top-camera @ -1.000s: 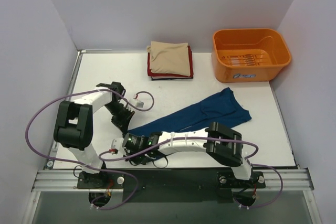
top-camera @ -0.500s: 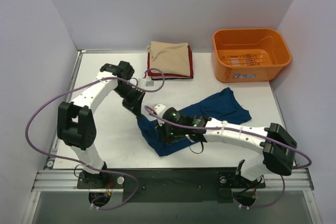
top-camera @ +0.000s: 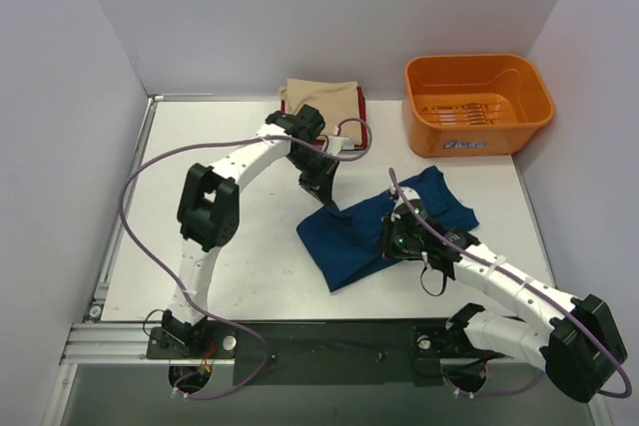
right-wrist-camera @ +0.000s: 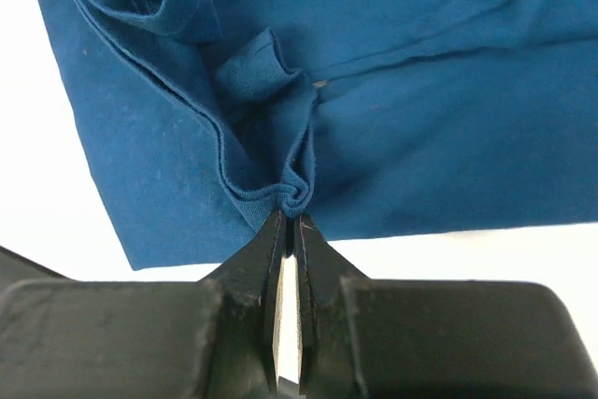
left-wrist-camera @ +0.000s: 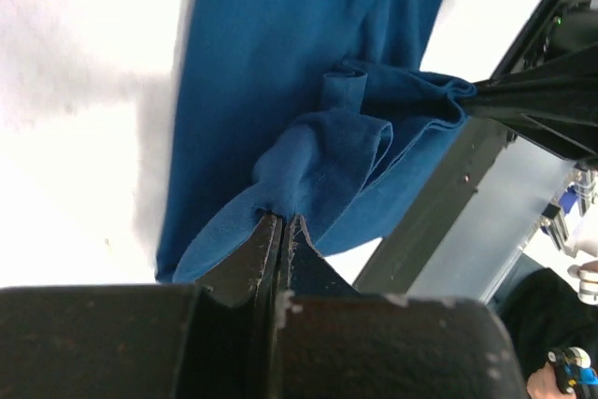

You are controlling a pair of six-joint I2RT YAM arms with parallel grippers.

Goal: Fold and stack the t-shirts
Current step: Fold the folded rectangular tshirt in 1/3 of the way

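Note:
A dark blue t-shirt (top-camera: 349, 246) lies bunched and doubled over mid-table, with no print showing. My left gripper (top-camera: 327, 199) is shut on its far-left edge; in the left wrist view the cloth (left-wrist-camera: 280, 72) gathers into the closed tips of that gripper (left-wrist-camera: 280, 220). My right gripper (top-camera: 392, 236) pinches a fold near the shirt's middle; in the right wrist view the shirt (right-wrist-camera: 420, 119) bunches into the shut right gripper (right-wrist-camera: 293, 217). A stack of folded t-shirts (top-camera: 339, 97), beige on top with red beneath, sits at the back, partly hidden by my left arm.
An orange plastic tub (top-camera: 477, 104) stands at the back right. Purple cables loop from both arms over the table. White walls close in the left, back and right sides. The left arm reaches across just in front of the stack.
Both grippers have carried the blue shirt from the near left toward the middle and back of the table. The shirt is now more doubled over.

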